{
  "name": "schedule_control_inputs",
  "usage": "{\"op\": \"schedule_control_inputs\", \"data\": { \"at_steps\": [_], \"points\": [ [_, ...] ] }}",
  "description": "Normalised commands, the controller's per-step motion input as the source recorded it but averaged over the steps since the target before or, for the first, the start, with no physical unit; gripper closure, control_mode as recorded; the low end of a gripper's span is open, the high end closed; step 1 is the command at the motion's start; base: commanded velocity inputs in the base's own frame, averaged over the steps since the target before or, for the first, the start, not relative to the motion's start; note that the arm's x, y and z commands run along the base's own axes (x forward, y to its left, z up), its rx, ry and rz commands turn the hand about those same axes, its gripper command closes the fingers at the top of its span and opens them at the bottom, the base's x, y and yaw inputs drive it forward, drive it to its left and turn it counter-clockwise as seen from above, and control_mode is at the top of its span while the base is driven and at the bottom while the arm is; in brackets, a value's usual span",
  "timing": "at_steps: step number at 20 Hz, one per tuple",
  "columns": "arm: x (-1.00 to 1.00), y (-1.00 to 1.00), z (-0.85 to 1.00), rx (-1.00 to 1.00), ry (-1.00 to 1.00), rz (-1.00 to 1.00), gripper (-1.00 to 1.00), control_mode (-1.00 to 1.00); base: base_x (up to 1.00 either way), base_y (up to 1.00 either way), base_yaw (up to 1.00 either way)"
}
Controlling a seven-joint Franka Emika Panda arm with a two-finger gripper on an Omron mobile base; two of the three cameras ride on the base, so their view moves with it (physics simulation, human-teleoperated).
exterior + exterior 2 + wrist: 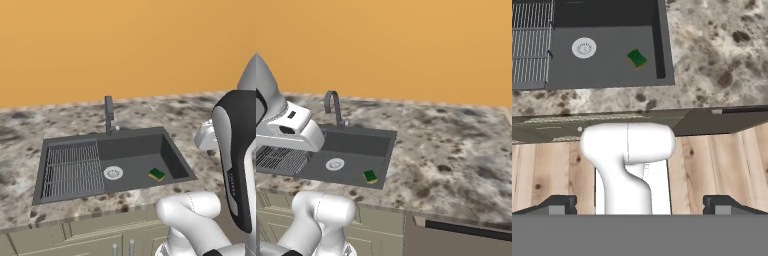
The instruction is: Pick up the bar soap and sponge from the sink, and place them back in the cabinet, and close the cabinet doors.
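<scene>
The orange wall [125, 45] is standing behind everything, running the full width above the worktop. Below it, the speckled stone counter [456, 150] is stretching from the far left to the right end, and it is carrying the sink [165, 142], a dark grey rectangular basin set into it. Olive-grey cupboard fronts [95, 230] with short steel handles are showing beneath the counter edge in the left base view, and a wooden floor [722, 160] is lying under the robot in the hand view.

Inside the sink, a ribbed draining rack [72, 170] is occupying the left portion, and a dark faucet [109, 115] is rising from the back rim. The round silver drain [113, 173] is sitting on the basin floor just beside the rack.

The sponge [157, 174] is lying flat on the basin floor to the right of the drain, near the right wall, green face upward with a yellow layer showing along its edge; it is standing apart from the drain and the rack. The bar soap is not identifiable in these views.

The hand [639, 205] is hanging above the floor in front of the counter, well apart from the sponge, with its two dark finger tips [559, 205] spread wide and nothing between them.
</scene>
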Motion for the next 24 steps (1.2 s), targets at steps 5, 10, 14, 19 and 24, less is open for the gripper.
{"op": "schedule_control_inputs", "data": {
  "at_steps": [5,10,14,19,24],
  "points": [
    [0.00,0.00,0.00,0.00,0.00,0.00,-1.00,1.00,0.00,0.00,0.00],
    [0.00,0.00,0.00,0.00,0.00,0.00,-1.00,1.00,0.00,0.00,0.00],
    [0.00,0.00,0.00,0.00,0.00,0.00,-1.00,-1.00,0.00,0.00,0.00],
    [0.00,-0.07,0.00,0.00,0.00,0.01,-1.00,-1.00,0.00,0.00,0.00],
    [0.16,-0.17,0.00,0.00,0.00,0.01,-1.00,-1.00,0.00,0.00,0.00]
  ]
}}
